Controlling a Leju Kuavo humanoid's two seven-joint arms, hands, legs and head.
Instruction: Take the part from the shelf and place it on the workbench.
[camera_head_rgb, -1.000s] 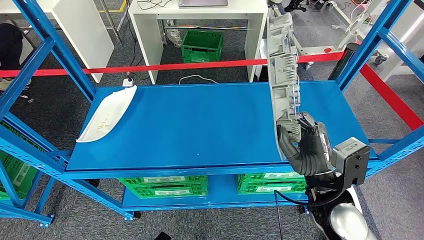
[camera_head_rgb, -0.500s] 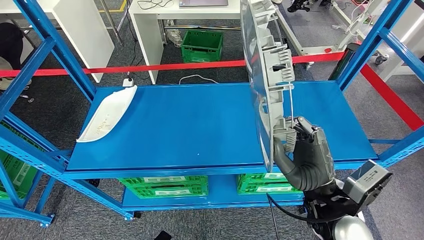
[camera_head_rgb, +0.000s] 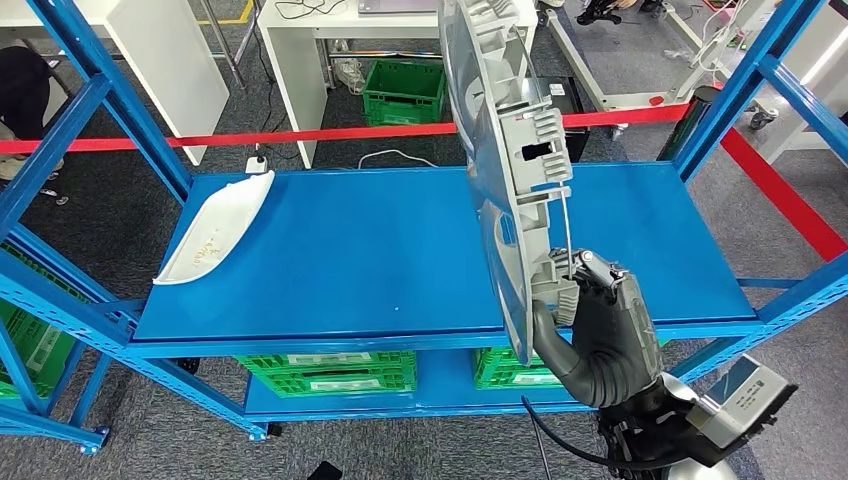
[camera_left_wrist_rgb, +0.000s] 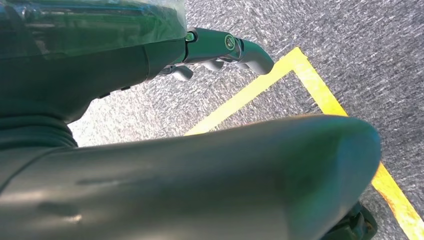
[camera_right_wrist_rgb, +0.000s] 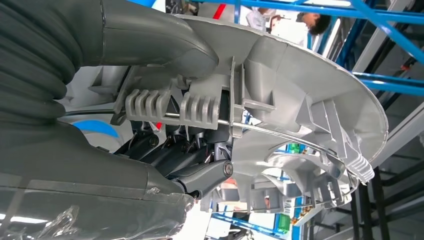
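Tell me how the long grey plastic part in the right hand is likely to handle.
The grey part probably stays stiff: it stands upright unbent, with moulded ribs. Likely top-heavy, since the right hand grips only its lower end. Its thin clips may be fragile.

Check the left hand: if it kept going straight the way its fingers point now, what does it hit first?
Probably the grey carpeted floor. In the left wrist view the left hand hangs with its fingers aimed down at it, near a yellow floor line. Nothing shows between them, though depth is unclear.
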